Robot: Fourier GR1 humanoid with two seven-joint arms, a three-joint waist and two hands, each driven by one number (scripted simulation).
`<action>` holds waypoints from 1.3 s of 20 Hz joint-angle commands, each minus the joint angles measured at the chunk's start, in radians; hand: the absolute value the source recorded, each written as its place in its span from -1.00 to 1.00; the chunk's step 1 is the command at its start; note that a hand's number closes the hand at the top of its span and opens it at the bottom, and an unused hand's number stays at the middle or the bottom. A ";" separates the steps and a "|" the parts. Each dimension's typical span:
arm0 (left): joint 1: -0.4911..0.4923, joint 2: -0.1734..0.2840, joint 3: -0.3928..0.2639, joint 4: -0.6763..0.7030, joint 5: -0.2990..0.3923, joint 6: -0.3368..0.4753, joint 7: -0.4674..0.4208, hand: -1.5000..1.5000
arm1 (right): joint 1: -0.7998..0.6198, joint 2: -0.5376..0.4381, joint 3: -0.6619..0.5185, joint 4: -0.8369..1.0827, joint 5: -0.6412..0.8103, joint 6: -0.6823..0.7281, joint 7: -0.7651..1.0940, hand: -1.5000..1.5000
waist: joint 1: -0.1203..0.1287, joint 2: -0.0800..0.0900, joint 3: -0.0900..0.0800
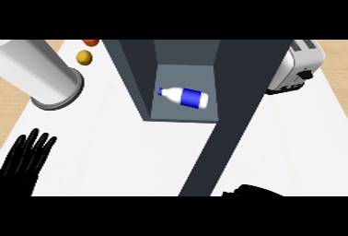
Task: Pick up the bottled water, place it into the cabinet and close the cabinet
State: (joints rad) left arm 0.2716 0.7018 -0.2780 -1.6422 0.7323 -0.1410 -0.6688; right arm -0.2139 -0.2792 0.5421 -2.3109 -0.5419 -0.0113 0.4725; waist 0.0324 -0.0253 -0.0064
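The bottled water (185, 97), white with a blue label and blue cap, lies on its side on the floor of the dark grey cabinet (136, 87). The cabinet's door (234, 124) stands open, swung out toward me as a long dark panel. My left hand (24, 159) rests at the lower left with straight fingers pointing up, far from the cabinet. Only a dark sliver of my right hand (255, 191) shows at the bottom edge, just right of the door's near end; its fingers are hidden.
A large white cylinder (37, 73) stands at the back left. An orange fruit (84, 57) and another orange item (90, 42) lie behind it. A silver toaster (299, 64) sits right of the cabinet. The white counter (122, 156) spreads in front.
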 commanded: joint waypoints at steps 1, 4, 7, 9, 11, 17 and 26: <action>0.026 0.039 0.026 -0.075 0.029 0.006 0.036 -1.00 | -0.178 0.120 0.126 0.043 0.223 -0.144 0.049 1.00 | 0.014 0.003 -0.001; 0.064 0.082 0.063 -0.127 0.061 -0.012 0.057 -1.00 | -0.273 0.254 0.233 0.119 0.355 -0.273 0.122 1.00 | 0.004 0.005 0.001; 0.095 0.105 0.091 -0.155 0.073 -0.034 0.053 -1.00 | -0.415 0.274 0.282 0.243 0.348 -0.436 0.102 1.00 | 0.019 0.011 0.002; 0.130 0.097 0.079 -0.206 0.058 -0.009 0.058 -1.00 | -0.499 0.276 0.292 0.333 0.313 -0.530 0.071 1.00 | 0.033 0.014 0.003; 0.114 0.100 0.105 -0.228 0.094 0.002 0.086 -1.00 | -0.558 0.277 0.271 0.429 0.232 -0.609 0.004 1.00 | 0.035 0.022 0.005; 0.172 0.108 0.149 -0.280 0.099 -0.016 0.103 -1.00 | -0.782 0.279 0.091 0.630 -0.029 -0.518 -0.046 1.00 | 0.021 0.029 0.006; 0.222 0.091 0.195 -0.396 0.091 0.054 0.174 -1.00 | -0.734 0.279 0.038 0.831 -0.224 -0.071 -0.083 1.00 | -0.003 0.029 0.007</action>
State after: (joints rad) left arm 0.4729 0.8089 -0.0886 -1.9676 0.8299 -0.1303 -0.5382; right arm -0.9550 -0.0001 0.6188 -1.5981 -0.7122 -0.2109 0.4405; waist 0.0418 0.0011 -0.0006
